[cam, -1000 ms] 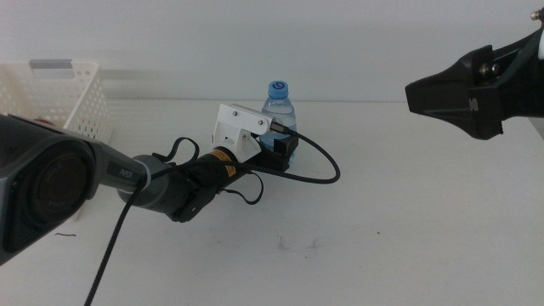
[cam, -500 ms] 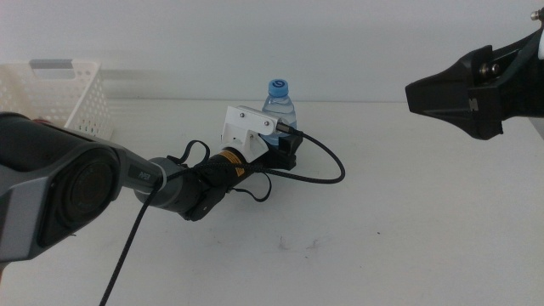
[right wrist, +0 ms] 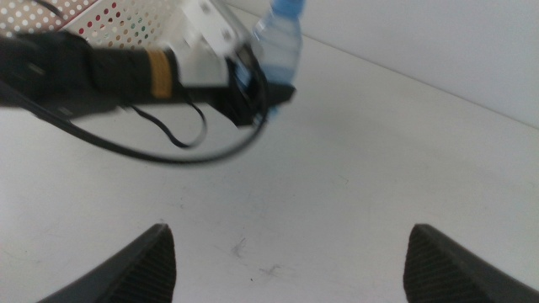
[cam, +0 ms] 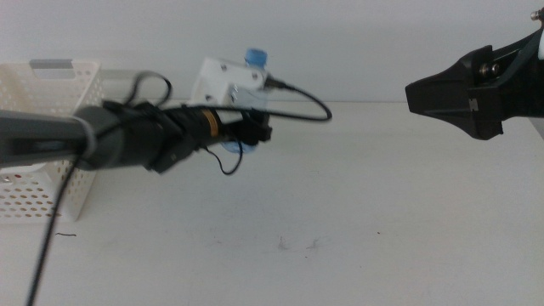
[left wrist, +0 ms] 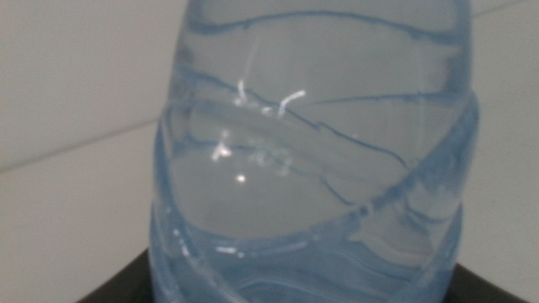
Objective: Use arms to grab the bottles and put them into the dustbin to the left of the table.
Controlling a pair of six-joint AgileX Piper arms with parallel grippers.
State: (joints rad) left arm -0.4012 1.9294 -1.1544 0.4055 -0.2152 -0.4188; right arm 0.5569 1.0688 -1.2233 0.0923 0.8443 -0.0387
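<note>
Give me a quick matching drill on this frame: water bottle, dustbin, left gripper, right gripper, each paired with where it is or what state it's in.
Things:
1. water bottle
2. dustbin
3. left gripper
4. right gripper

Descriptions:
A. open, waiting at the table's right side
B. lifted off the table, blue cap on top
C. standing at the table's left edge
D. shut on the bottle

Pairs: 1-B, 2-C, 3-D, 4-A
</note>
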